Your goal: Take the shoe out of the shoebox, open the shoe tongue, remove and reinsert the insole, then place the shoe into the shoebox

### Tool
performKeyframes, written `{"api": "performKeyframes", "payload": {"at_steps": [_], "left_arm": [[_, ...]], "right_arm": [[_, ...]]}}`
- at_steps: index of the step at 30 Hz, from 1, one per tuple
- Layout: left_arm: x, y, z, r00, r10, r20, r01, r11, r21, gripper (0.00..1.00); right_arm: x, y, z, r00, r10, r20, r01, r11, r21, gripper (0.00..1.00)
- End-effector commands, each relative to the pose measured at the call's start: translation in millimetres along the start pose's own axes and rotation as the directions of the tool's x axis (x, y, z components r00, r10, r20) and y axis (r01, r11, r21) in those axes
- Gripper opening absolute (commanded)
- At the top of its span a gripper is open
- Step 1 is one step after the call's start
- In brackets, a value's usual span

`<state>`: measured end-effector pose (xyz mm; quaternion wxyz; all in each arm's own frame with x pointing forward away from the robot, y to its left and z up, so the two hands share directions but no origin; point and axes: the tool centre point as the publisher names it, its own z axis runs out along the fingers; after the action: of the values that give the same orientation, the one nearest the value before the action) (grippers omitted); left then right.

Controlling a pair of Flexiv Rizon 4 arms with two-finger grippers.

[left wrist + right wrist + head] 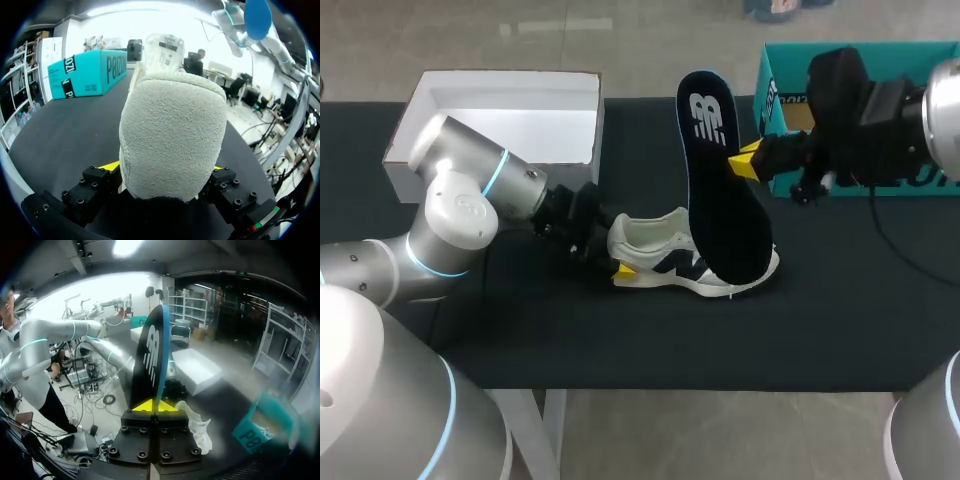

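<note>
Head view. The shoe rests on the black tabletop, out of the white shoebox that stands open at the tabletop's far left. A teal box stands at the far right. Our left arm comes in low from the left, and the left jaws are closed on the shoe's heel, one yellow fingertip showing beside it. Our right arm comes in from the right. The right jaws pinch one long edge of the dark insole, which stands nearly upright with its printed end uppermost. Its lower end overlaps the shoe's forepart, and we cannot tell whether the two touch.

Left wrist view. The fleecy heel of the shoe fills the gap between the left jaws, a yellow fingertip pressed against each side.

Right wrist view. The right jaws meet narrowly on the insole, its printed face in view, with the shoe on the tabletop beside and below them.
</note>
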<state>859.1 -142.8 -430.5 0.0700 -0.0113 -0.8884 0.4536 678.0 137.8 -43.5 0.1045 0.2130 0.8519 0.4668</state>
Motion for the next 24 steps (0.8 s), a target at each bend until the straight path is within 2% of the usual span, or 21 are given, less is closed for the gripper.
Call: {"api": "performKeyframes", "payload": {"at_steps": [1, 24], "left_arm": [[-0.4, 0.9, 1.6, 1.000, 0.000, 0.000, 0.000, 1.000, -0.001, 0.00], [-0.4, 0.9, 1.6, 1.000, 0.000, 0.000, 0.000, 1.000, -0.001, 0.00]], "right_arm": [[-7.9, 13.4, 28.6, 1.000, 0.001, -0.010, -0.001, 1.000, 0.021, 0.00], [-5.2, 12.9, 30.8, 1.000, 0.023, -0.003, -0.023, 0.999, 0.027, 0.00]]}}
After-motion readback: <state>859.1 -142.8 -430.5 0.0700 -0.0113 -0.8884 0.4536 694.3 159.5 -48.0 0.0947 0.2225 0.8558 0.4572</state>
